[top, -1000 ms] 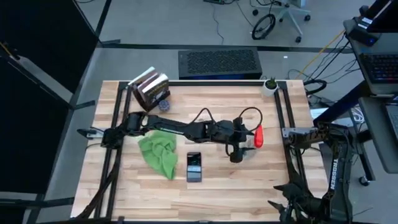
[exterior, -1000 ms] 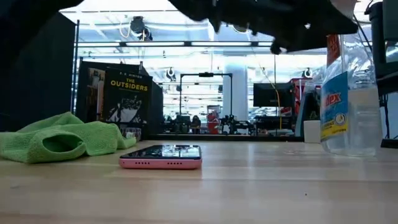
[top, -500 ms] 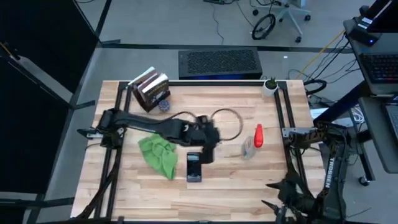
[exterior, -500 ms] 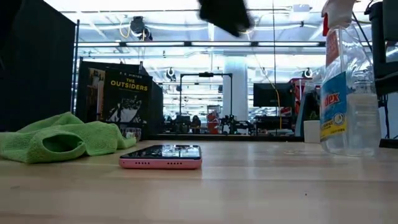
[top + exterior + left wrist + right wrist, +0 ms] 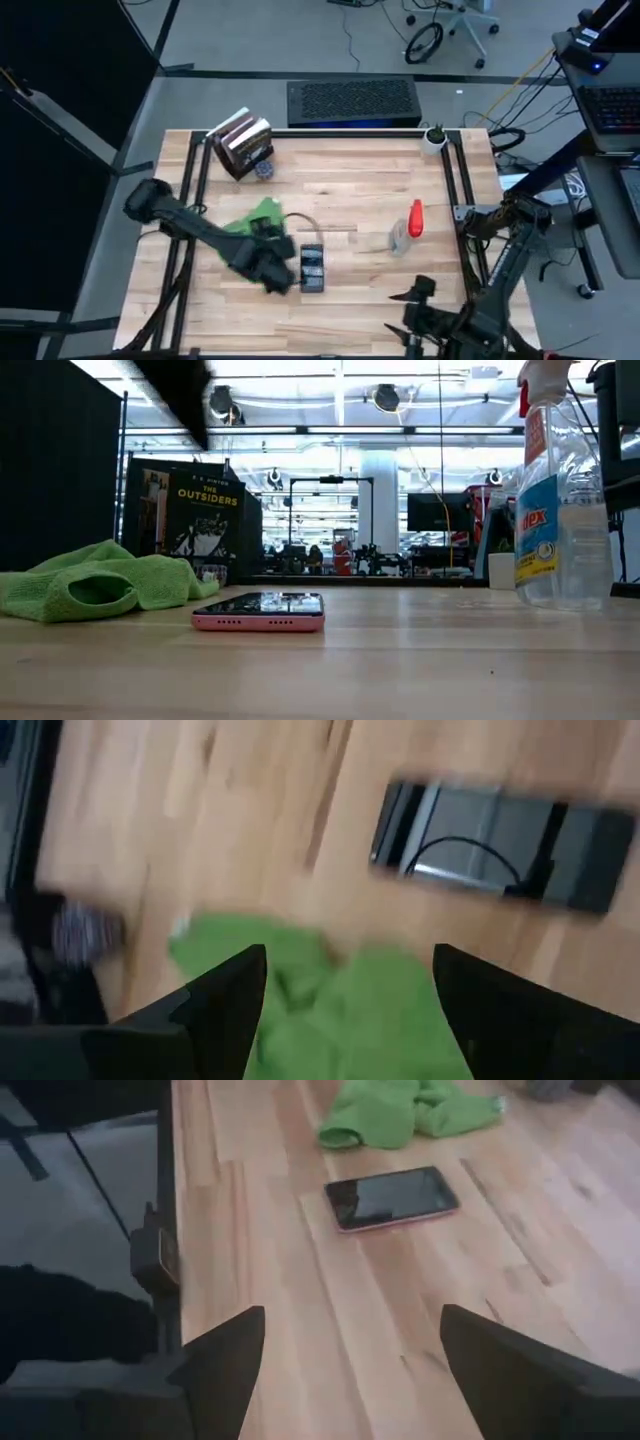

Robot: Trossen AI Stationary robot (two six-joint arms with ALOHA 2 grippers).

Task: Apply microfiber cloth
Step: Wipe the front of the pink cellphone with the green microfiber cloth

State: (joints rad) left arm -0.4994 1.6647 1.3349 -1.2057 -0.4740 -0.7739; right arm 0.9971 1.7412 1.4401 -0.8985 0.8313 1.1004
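Green microfiber cloth (image 5: 95, 586) lies lower left; above it our left gripper (image 5: 350, 982) hangs, fingers apart. "THE OUTSIDERS" book (image 5: 205, 520) stands behind.

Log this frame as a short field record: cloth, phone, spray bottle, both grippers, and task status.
microfiber cloth: bright green, crumpled on the table, not held
phone: flat, screen up, pink edge, beside the cloth
spray bottle: clear, red trigger, upright, apart from the phone
left gripper: open, above the cloth, holding nothing
right gripper: open, empty, at the table's near right edge, aimed across at phone and cloth
other items: books at the far left corner
task status: cloth not yet grasped
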